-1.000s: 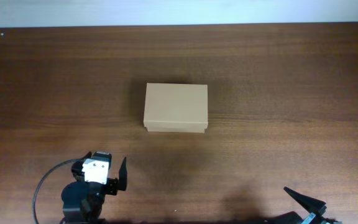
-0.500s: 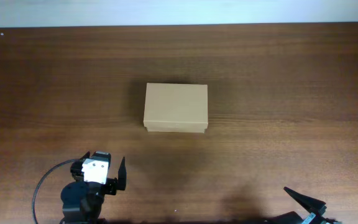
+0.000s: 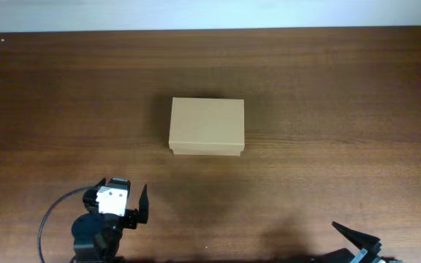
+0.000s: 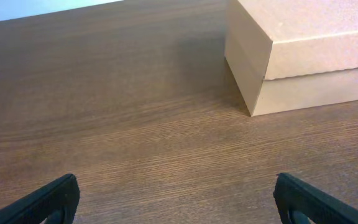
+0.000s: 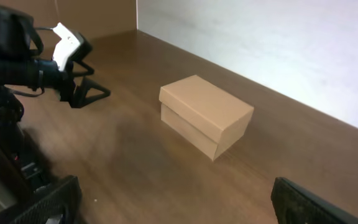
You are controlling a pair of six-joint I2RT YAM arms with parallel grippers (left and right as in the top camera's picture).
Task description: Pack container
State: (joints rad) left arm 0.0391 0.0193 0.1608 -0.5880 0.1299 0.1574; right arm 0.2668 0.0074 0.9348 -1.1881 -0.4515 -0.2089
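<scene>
The container (image 3: 207, 126) is a plain tan cardboard box with its lid shut, at the middle of the brown wooden table. It also shows in the left wrist view (image 4: 303, 50) at the upper right and in the right wrist view (image 5: 206, 116) at the centre. My left gripper (image 4: 179, 202) is open and empty near the front left of the table (image 3: 139, 207), well short of the box. My right gripper (image 5: 176, 202) is open and empty at the front right edge (image 3: 357, 237). No small items to pack show in any view.
The wooden table (image 3: 327, 109) runs back to a pale wall (image 5: 278, 43). The left arm with its black cable (image 5: 36, 62) shows in the right wrist view at the upper left.
</scene>
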